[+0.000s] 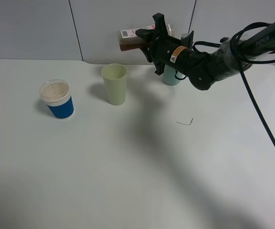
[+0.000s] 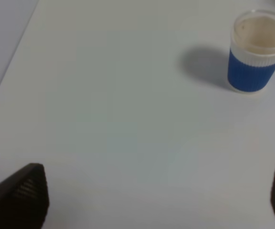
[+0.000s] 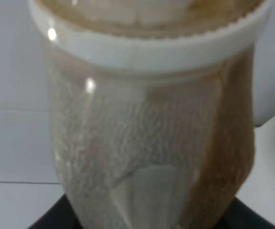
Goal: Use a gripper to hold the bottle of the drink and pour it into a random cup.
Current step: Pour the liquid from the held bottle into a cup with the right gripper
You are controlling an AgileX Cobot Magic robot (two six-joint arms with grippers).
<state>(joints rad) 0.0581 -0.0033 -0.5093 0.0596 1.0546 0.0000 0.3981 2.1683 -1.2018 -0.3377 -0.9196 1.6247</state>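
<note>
To your left, the left gripper (image 2: 151,200) hangs over the smooth white worktop (image 2: 104,119), its ribbed black jaws spread wide and gripping nothing. Near it stands a ribbed blue cup (image 1: 56,99) with a white band, a clear rim and pale tan contents. Further right you see a plain, tapered pale green cup (image 1: 115,84), open at the top. Up in the air, above and slightly right of that cup in the high view, the clear plastic bottle (image 1: 132,39) lies on its side. The dark brown drink (image 1: 127,46) is pooled along its lower side. The right gripper (image 1: 152,38) has its jaws clamped around the bottle. A pale teal cup (image 1: 171,76) stands partly hidden behind that arm. A small bent wire (image 1: 185,122) lies apart on the worktop.
</note>
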